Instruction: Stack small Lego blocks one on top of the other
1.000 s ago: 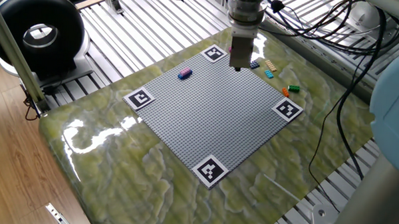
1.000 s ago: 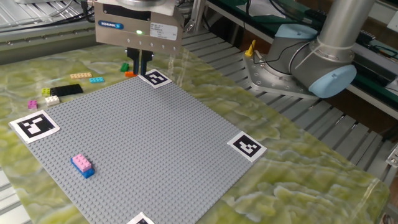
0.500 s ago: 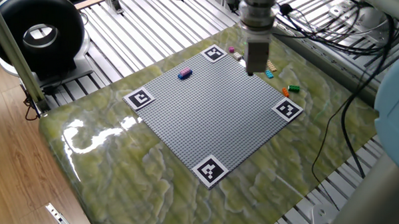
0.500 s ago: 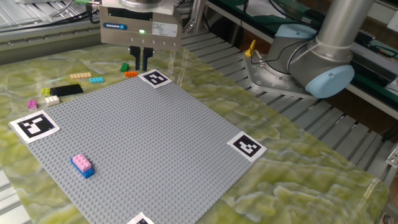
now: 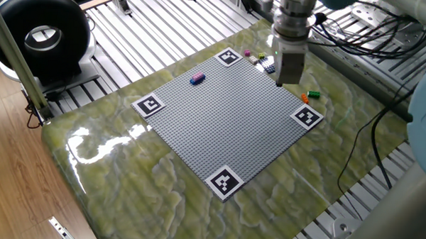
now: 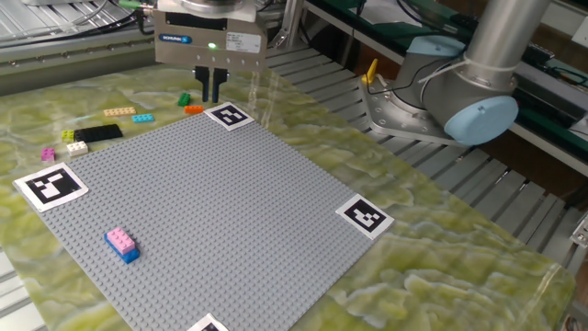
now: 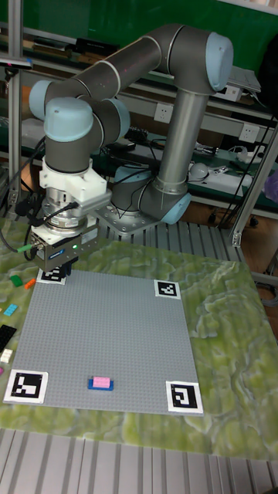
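Lego blocks here are tiny glossy plastic bricks, set against a large square grey baseplate (image 6: 211,216) whose whole top is a fine grid of studs. It lies flat on a table (image 6: 441,257) with a shiny, mottled green-yellow marbled surface. A black-and-white square marker tag sits at each corner of the baseplate, among them one (image 6: 229,116) at the corner nearest the gripper.

On the baseplate, near the edge far from that corner, a pink block sits on top of a blue block (image 6: 122,245), forming a short rectangular stack (image 7: 100,383); in the tall fixed view its long axis runs parallel to the baseplate's near edge.

Just off the baseplate, beside the gripper's corner, lie a green block (image 6: 184,99) and an orange block (image 6: 193,109), close together. Farther along that same edge are a flat tan plate (image 6: 118,112), a cyan block (image 6: 142,118), a long black piece (image 6: 99,132) touching a white one (image 6: 76,146), a yellow-green block (image 6: 68,135) and a small magenta block (image 6: 48,154).

The gripper (image 6: 210,85), a boxy grey body with two thin dark fingers pointing straight down, hovers over the baseplate's edge beside that corner tag. Its jaws stand slightly apart, holding nothing.
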### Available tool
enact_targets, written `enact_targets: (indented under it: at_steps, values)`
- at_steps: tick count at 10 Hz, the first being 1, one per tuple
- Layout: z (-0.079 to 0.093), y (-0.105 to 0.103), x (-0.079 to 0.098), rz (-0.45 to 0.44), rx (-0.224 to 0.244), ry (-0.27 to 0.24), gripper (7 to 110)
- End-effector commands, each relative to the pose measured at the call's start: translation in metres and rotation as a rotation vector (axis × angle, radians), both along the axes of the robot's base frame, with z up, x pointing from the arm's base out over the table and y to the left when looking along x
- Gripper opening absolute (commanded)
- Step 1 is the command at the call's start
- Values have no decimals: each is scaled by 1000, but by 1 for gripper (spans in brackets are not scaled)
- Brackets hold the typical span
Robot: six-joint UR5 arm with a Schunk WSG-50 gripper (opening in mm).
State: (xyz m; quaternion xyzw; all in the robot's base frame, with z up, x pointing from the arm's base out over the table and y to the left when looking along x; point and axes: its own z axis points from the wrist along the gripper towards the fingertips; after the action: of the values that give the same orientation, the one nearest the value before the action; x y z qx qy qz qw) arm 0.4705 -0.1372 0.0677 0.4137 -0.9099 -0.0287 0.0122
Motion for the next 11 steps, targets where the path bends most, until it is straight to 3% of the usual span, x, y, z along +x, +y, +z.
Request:
enact_targets:
  at_steps: [1,2,3,4,5,6,7,9,11]
  values:
    - [-1,-8,1,-37,-5,-29,7]
    - [0,-6,-15,-8,4,35,7]
    - [1,6,-22,3,52,62,7]
    - [1,-1,-20,7,23,56,7]
    - [0,-16,-19,42,-36,49,7]
    - [0,-5,-20,44,9,51,7]
    - [0,-3,-19,58,19,46,7]
    - [-16,-25,-31,98,17,23,7]
    - [-21,-42,-51,123,23,66,7]
